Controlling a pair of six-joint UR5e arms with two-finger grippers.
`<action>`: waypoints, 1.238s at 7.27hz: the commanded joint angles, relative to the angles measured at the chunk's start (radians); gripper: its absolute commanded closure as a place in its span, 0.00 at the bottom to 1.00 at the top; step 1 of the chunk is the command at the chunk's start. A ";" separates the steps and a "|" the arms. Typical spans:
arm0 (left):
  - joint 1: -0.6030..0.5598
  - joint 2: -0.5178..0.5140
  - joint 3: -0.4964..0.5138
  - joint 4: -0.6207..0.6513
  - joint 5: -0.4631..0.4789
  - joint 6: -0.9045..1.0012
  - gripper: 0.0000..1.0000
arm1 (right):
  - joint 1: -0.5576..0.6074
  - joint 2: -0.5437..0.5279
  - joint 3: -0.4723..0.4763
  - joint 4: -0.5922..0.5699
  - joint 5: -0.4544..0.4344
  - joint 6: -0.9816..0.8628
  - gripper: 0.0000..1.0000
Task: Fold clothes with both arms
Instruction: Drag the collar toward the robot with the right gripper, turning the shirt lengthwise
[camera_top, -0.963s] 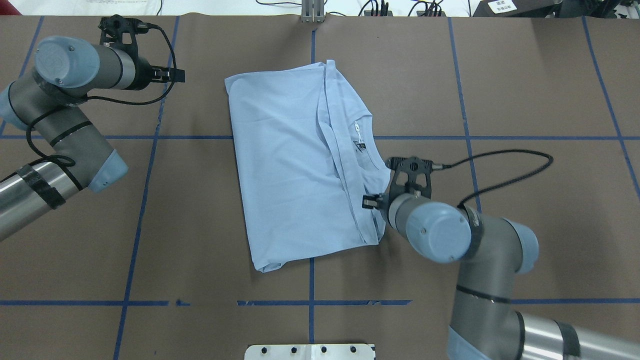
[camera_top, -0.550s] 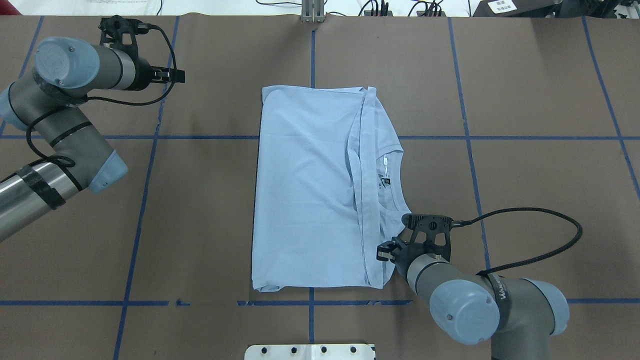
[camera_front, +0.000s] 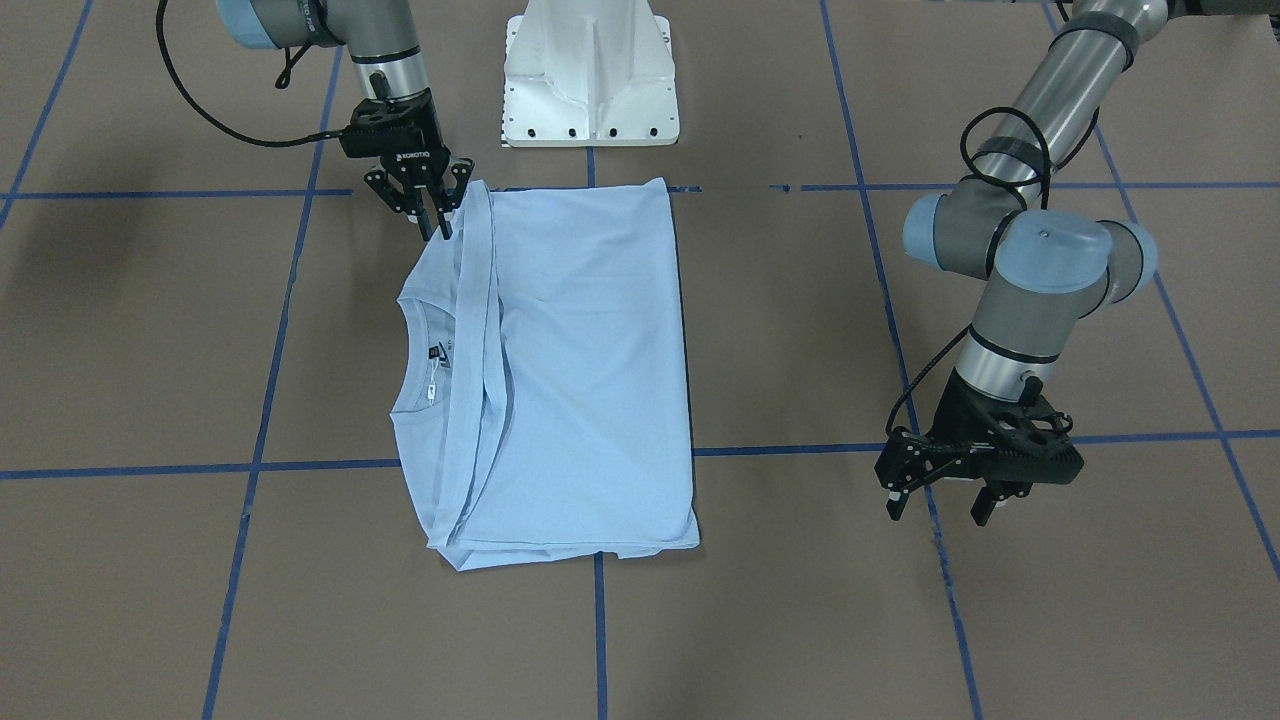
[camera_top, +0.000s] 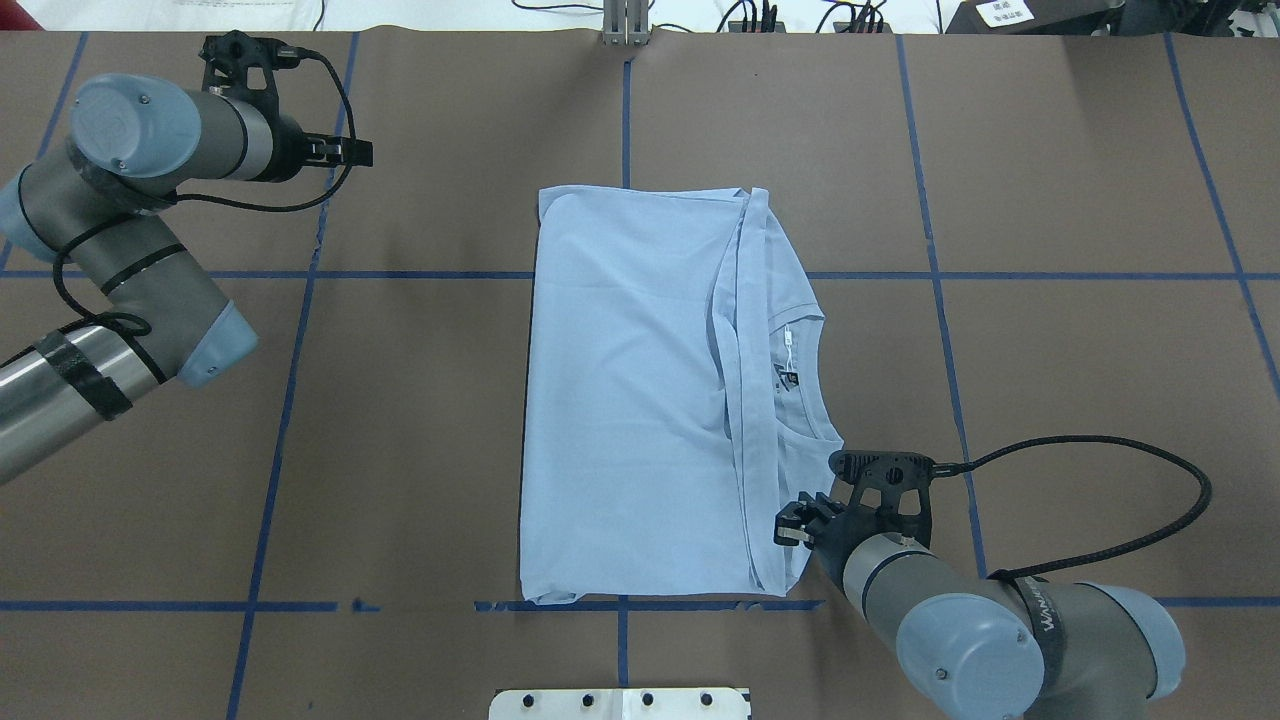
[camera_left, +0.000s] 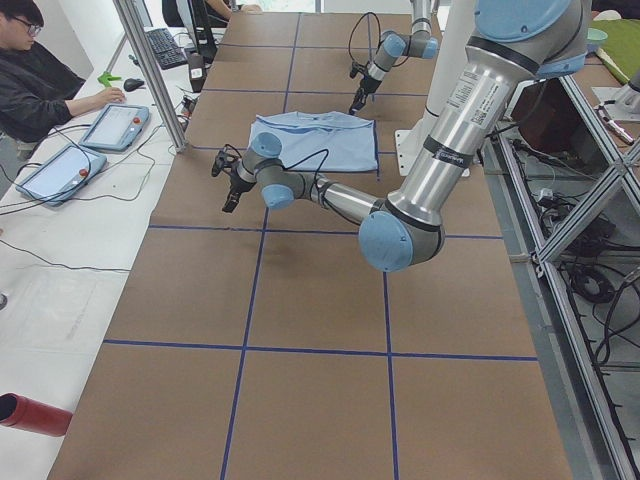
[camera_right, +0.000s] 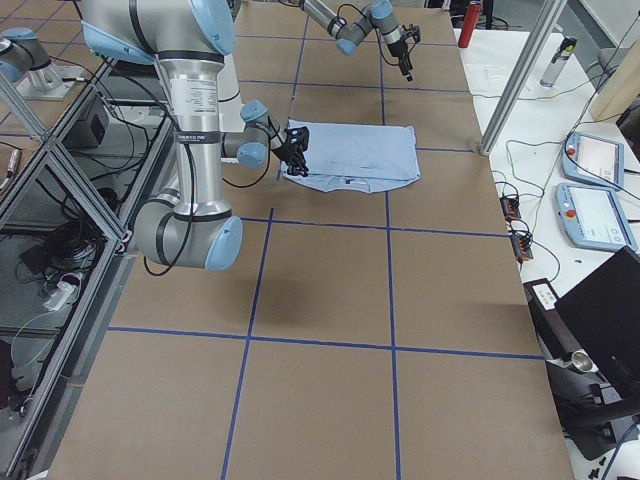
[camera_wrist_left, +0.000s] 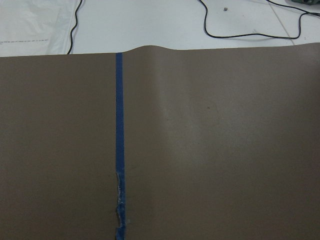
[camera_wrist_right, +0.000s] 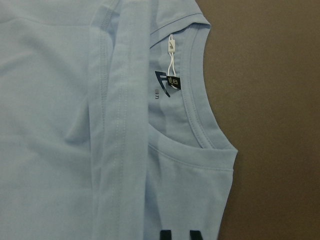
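**Now: right gripper opening at the shirt corner, left gripper spread and off to the side**

Your right gripper (camera_front: 437, 229) has its fingers slightly apart and opening at the edge of the T-shirt (camera_top: 630, 400), at the shirt's 5 o'clock corner in the overhead view. Its wrist camera looks straight down on the cloth. A black cable (camera_top: 1150, 470) loops from that wrist out toward 3 o'clock over the table (camera_top: 1050, 380).

Your left gripper (camera_front: 938, 510) has its fingers apart and hangs well away from the shirt, at about 10 o'clock from it in the overhead view. Its wrist camera shows you brown cover, a blue tape line (camera_wrist_left: 119, 150) and the white surface beyond with black cables on it.

Around the work, the white pedestal base (camera_front: 590, 75) sits at 6 o'clock in the overhead view, just beyond the shirt's near edge. In the left side view an operator (camera_left: 40, 85) sits at tablets (camera_left: 115, 125) beside the table.

The light blue shirt lies flat at the table's centre, folded into a tall rectangle. A hemmed strip runs down its length, and the neck opening faces 3 o'clock. You can see the dark neck label (camera_wrist_right: 167, 82) and the white tag (camera_wrist_right: 171, 47) inside the collar. The shirt's near edge lies along a tape line.
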 joint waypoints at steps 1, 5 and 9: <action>0.005 0.000 -0.002 0.000 0.000 -0.011 0.00 | 0.004 0.000 0.046 0.000 0.055 -0.124 0.00; 0.013 0.000 0.001 0.000 0.001 -0.012 0.00 | -0.166 -0.002 0.045 -0.090 -0.104 -0.299 0.22; 0.020 0.000 0.000 0.000 0.000 -0.015 0.00 | -0.231 0.009 0.034 -0.135 -0.192 -0.334 0.41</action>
